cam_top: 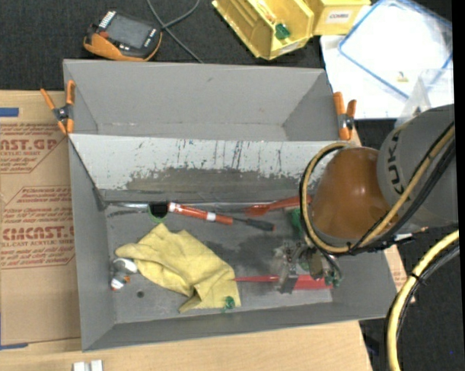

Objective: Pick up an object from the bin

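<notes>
Grey metal is seen on every side of the bin (192, 106), its far wall scratched and stained. On the floor at the near right a flat red piece (310, 283) is laid, with a thin red rod reaching left from it. It is overhung by the gripper (296, 264); whether that is clenched or released cannot be told. A yellow cloth (182, 266) is spread to the left, a red-handled tool (199, 213) along the far wall. Beyond the bin a yellow box (276, 20) is set on a dark surface.

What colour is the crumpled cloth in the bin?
Pale yellow; the cloth shows best in the camera view.
</notes>
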Controlling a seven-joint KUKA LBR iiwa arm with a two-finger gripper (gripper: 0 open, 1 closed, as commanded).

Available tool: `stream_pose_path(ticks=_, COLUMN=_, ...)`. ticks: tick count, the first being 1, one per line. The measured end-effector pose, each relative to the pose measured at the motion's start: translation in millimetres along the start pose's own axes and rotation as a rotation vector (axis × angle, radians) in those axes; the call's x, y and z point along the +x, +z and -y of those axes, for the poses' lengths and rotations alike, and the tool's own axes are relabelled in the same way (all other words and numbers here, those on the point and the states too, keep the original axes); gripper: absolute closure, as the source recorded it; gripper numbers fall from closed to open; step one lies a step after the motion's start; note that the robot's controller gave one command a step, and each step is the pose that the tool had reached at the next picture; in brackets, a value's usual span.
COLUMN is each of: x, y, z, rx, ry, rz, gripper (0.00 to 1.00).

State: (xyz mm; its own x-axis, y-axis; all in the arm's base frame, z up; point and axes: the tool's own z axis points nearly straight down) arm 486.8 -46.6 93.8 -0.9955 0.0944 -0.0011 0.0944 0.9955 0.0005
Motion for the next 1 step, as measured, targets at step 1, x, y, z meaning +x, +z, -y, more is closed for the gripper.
stream_pose_path(ticks=1, x=0.3, y=-15.7, z=-0.3, rx=0.0, ry=0.0, rz=-0.001, gripper=1.0)
